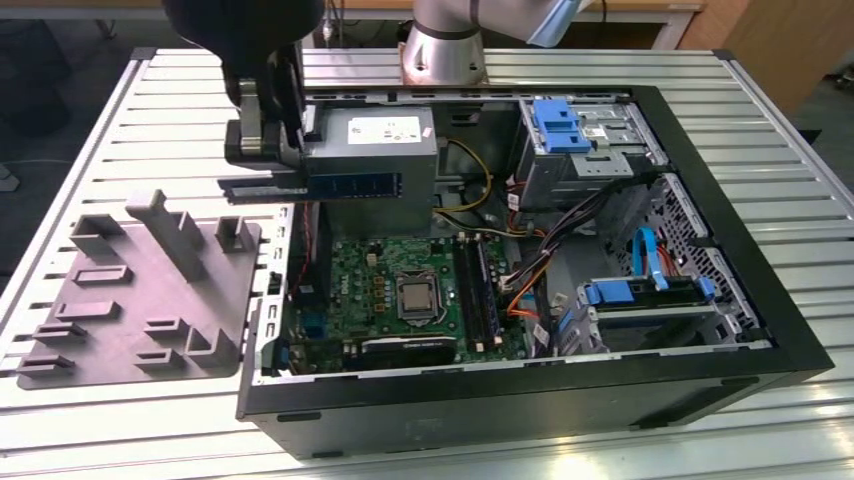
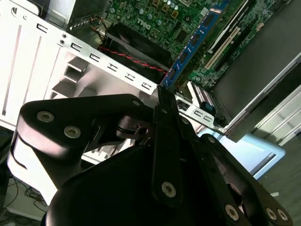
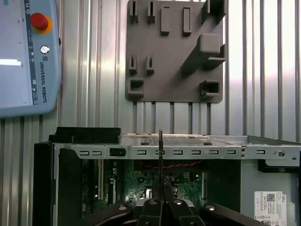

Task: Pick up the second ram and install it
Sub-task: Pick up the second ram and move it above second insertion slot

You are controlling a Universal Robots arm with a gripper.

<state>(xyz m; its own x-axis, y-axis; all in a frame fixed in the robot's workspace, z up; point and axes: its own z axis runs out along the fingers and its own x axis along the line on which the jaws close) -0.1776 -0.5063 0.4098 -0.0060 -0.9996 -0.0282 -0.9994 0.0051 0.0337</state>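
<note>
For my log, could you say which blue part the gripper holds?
The long, thin blue circuit-board stick, clamped in the black gripper; the blue plastic drive brackets sit mounted in the black computer case.

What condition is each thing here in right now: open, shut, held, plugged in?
gripper, shut on the second ram.
second ram, held in the air over the computer case, not in a slot.
computer case, lying on its side, open, with its boards and cables exposed.
grey holder tray, lying flat beside the case.
</note>
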